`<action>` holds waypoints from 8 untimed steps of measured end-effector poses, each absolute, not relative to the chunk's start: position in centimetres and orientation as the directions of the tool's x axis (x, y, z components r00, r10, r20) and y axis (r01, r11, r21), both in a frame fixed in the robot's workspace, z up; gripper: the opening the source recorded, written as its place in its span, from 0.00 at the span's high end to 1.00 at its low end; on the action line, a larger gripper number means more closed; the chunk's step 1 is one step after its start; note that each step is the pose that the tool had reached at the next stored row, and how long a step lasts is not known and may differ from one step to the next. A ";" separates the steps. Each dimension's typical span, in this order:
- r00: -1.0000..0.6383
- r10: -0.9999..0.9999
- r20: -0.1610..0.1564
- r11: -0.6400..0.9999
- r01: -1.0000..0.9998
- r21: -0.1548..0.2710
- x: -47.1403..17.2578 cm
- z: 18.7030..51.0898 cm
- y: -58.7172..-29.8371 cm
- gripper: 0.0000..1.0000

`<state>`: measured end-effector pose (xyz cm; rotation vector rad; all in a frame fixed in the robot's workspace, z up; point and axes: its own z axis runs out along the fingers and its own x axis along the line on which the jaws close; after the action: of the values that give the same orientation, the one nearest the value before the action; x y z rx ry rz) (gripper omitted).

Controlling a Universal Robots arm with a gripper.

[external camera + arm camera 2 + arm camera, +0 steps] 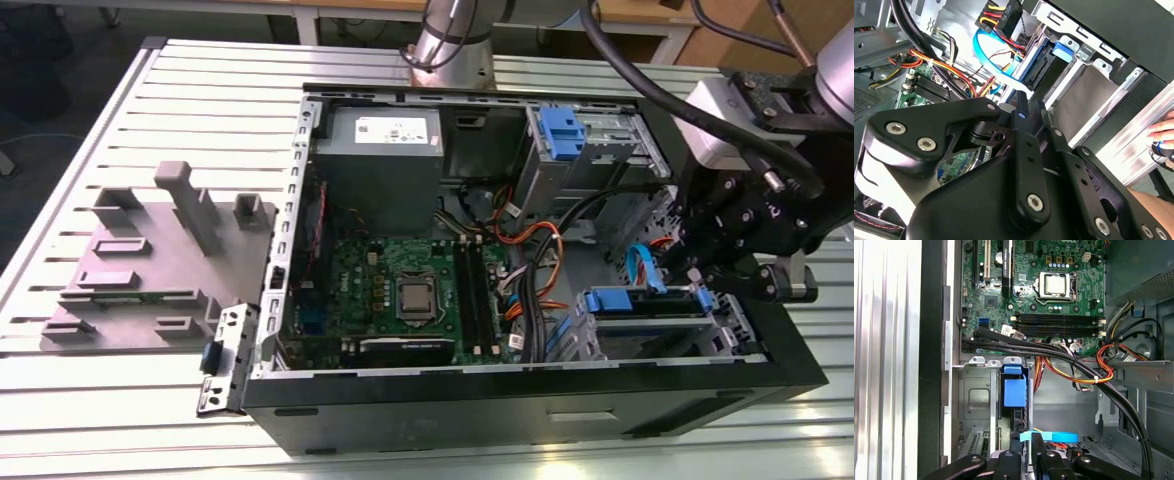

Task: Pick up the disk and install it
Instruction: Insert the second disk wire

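One gripper (727, 275): lower right of the exterior view, over the drive cage; whether it is open or closed cannot be told.
Disk (625, 303): seated in that cage, blue rail showing.
Case (534, 400): open on the table (80, 400).
Motherboard (407, 290): mid-frame.

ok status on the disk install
gripper low over drive bay. disk in bay slot, beside gripper. blue cable loops close by; hand near case edge.
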<state>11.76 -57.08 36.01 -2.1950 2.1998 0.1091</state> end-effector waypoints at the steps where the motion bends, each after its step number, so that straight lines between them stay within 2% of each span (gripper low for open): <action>1: -0.003 -0.997 -0.072 0.001 -1.000 0.027 11.8 36.0 -57.1 0.76; 8: -0.003 -0.997 -0.072 0.001 -1.000 0.027 11.8 36.2 -57.1 0.76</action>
<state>11.76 -57.08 36.17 -2.1951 2.1998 0.1095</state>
